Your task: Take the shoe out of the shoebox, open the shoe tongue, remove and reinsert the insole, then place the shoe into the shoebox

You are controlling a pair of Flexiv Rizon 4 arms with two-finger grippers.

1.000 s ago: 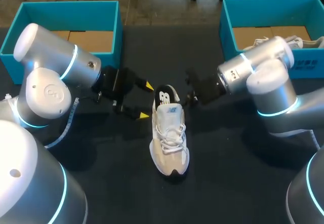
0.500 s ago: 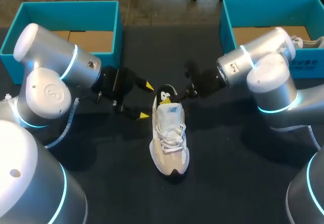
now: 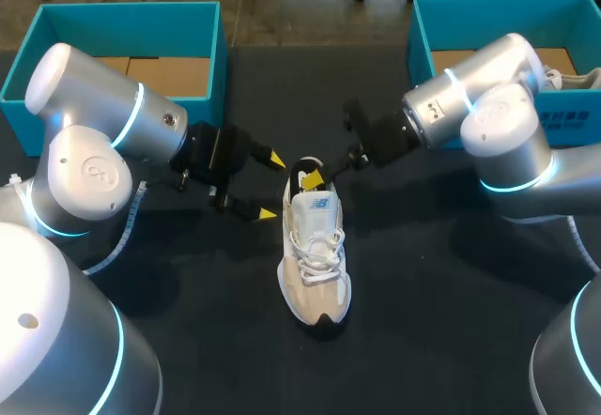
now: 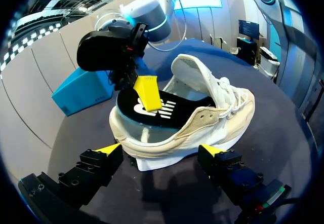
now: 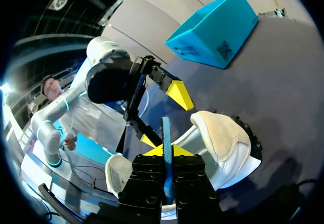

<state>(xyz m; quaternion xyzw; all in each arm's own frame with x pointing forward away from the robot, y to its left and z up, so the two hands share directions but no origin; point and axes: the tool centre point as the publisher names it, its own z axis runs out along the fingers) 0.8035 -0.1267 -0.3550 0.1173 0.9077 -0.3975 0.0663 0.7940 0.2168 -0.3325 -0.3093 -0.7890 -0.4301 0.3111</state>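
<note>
Shoe (image 3: 315,251) on table (image 3: 423,340) | right gripper (image 3: 314,178) pinching insole (image 4: 187,110) at heel | left gripper (image 3: 271,187) spread beside heel

Left pincer (image 3: 271,187) beside shoe (image 3: 315,255) heel; right pincer (image 3: 313,179) blocks collar, pinching insole (image 4: 132,113).

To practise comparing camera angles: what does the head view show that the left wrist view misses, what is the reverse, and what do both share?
Head view only: the left shoebox, and a second shoe inside the right shoebox. Left wrist view only: the shoe seen side-on, its sole edge showing. Both: that shoe, the open left gripper beside its heel, and the right gripper on the insole.
</note>
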